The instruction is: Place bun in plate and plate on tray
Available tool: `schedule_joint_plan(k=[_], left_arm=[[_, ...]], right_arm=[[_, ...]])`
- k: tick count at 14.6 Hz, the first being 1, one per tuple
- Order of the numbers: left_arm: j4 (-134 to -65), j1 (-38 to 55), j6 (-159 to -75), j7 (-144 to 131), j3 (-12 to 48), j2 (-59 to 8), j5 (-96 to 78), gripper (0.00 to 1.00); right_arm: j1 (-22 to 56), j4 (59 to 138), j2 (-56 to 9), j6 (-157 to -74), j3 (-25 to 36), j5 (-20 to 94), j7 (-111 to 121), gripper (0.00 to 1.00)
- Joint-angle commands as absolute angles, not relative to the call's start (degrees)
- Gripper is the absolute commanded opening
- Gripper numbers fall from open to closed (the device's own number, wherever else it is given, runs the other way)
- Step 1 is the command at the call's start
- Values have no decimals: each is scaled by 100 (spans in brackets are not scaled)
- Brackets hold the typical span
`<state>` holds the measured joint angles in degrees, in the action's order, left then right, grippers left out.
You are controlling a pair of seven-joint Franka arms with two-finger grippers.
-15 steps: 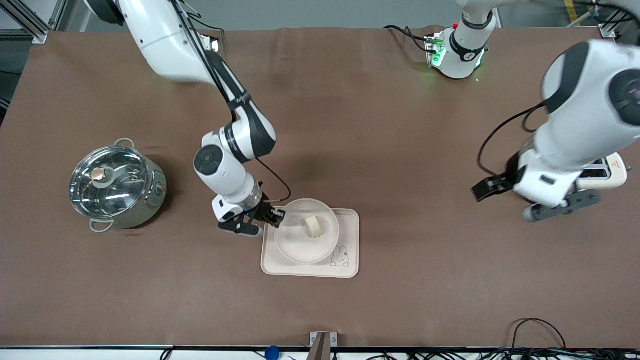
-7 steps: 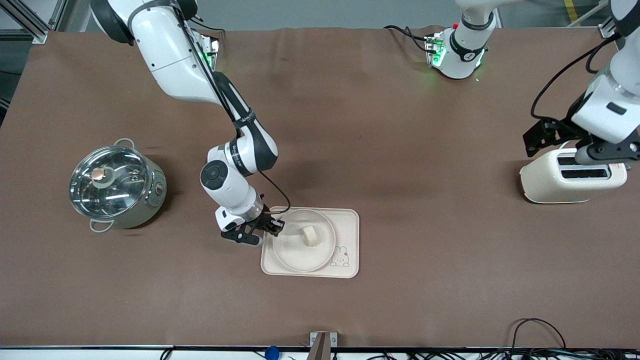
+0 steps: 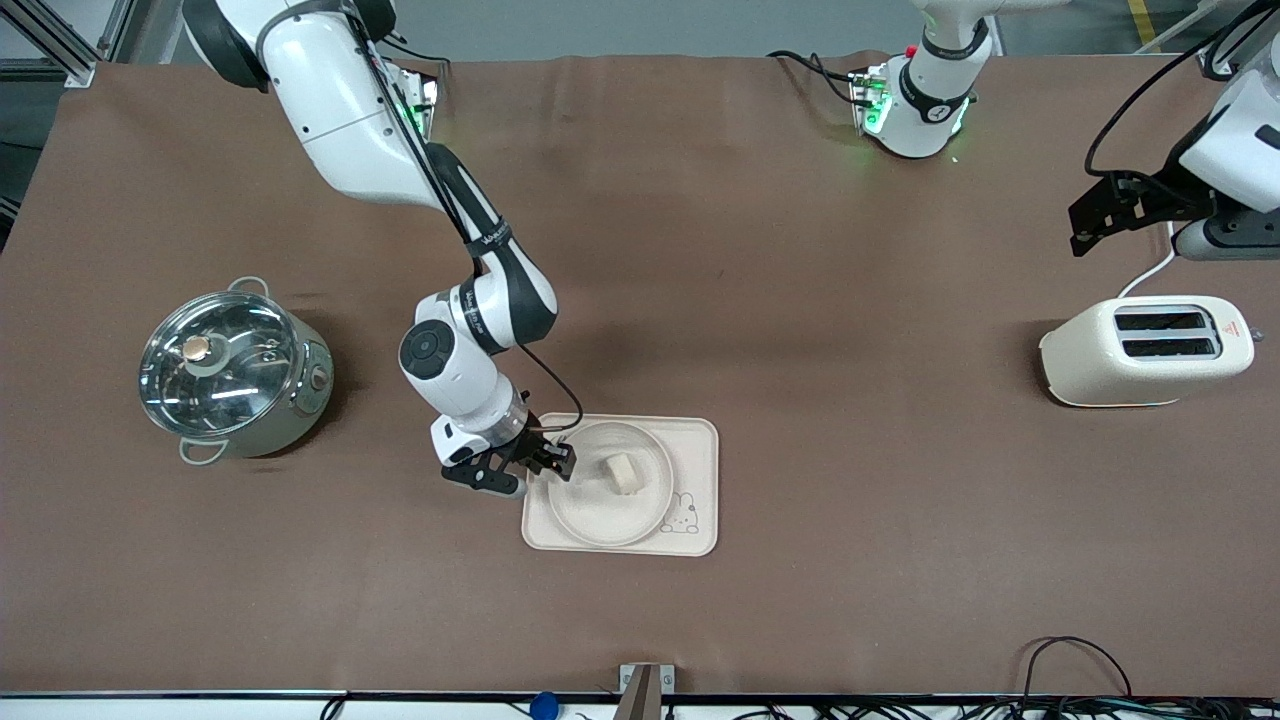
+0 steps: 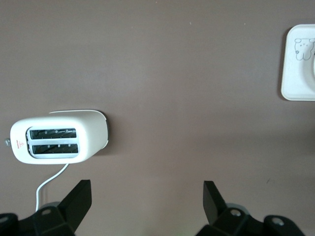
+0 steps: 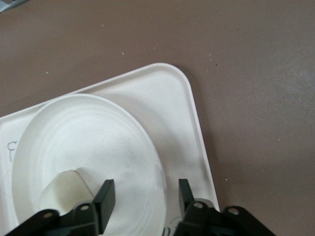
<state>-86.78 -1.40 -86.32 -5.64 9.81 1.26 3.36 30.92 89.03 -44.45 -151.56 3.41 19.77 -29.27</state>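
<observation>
Right tool (image 3: 556, 463): low at the plate's rim on the right arm's side; fingers (image 5: 105, 197) parted, straddling the rim, not clamped.
Left tool (image 4: 147, 199): raised over bare tabletop beside the toaster; fingers spread wide, holding nothing; arm waiting.
Plate (image 3: 610, 485): flat on the tray, toward the right arm's end of it.
Bun (image 3: 621, 472): in the plate, just off centre; lies tilted; long axis cannot be told.
Tray (image 3: 698, 470): long side parallel to the tabletop's front edge; bunny drawing (image 3: 681, 513) at the corner nearest the camera; lettering not readable.
Tabletop (image 3: 760, 260): brown covering, slightly creased.
Toaster (image 3: 1147, 352): left arm's end; red label, unreadable.
Pot (image 3: 235, 368): glass-lidded, right arm's end.
Room: cables along the front edge.
</observation>
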Motion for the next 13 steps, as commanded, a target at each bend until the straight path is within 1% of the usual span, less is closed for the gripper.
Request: schedule_joint_plan(k=[1, 2, 3, 4, 6, 9, 11, 13], left_arm=[[-8921, -79, -8622, -483, 949, 317, 246, 100], [-8921, -79, -8622, -483, 958, 290, 255, 100], [-8903, -79, -8631, -483, 958, 273, 255, 100], [-8903, -79, -8622, -475, 958, 272, 255, 100], [-8903, -79, -8596, -475, 1028, 307, 246, 100], [-8912, -79, -8552, -475, 1116, 334, 237, 100], [-8938, -97, -8552, -475, 1125, 334, 80, 100], [-8947, -97, -8552, -475, 1134, 334, 26, 100]], right_arm=[[2858, 9026, -3808, -14391, 325, 2013, -2761, 76], [2726, 9035, -3588, -14040, 325, 2013, -2612, 82], [2568, 9035, -3342, -13610, 325, 2013, -2462, 98], [2419, 9044, -3166, -13223, 325, 2013, -2330, 100], [2093, 9105, -2779, -12720, 325, 2004, -1848, 100], [1768, 9719, -1849, -12499, 605, 1907, -1635, 100], [1373, 9712, -1505, -11581, 685, 1881, -1032, 100], [899, 9729, -1197, -11068, 729, 1750, -643, 100]])
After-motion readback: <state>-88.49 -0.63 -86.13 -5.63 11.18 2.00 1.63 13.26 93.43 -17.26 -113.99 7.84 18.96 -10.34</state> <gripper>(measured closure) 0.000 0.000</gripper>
